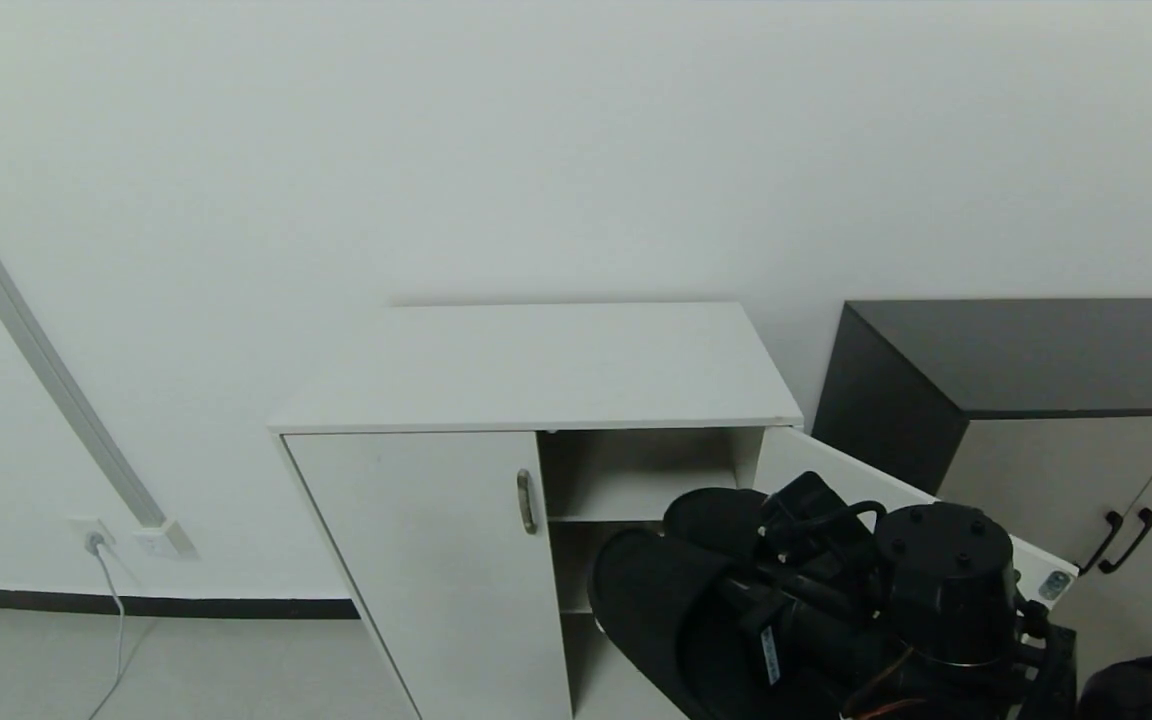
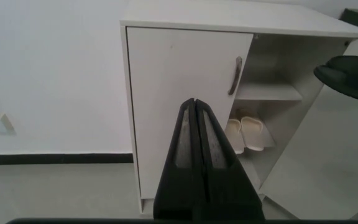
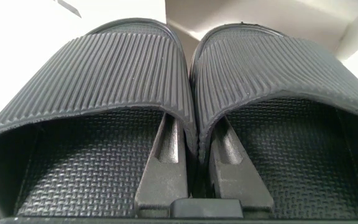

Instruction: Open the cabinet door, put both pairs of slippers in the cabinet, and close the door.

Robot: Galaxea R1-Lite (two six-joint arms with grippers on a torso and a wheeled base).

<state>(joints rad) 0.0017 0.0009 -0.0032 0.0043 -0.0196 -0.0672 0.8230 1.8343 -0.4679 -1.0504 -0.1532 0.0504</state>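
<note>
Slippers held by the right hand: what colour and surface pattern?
Black slippers, ribbed straps, dotted insoles; clearest in the right wrist view.

We can read no text, number or sign here. We see only a small white label [image 1: 770,652] just beside the black slippers [image 1: 656,610], and its print is too small to tell.

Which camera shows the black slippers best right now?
Right wrist view: both black slippers lie side by side, with the right claw pinching their inner walls together. The head view shows them partly, from above; the left wrist view catches one edge.
</note>
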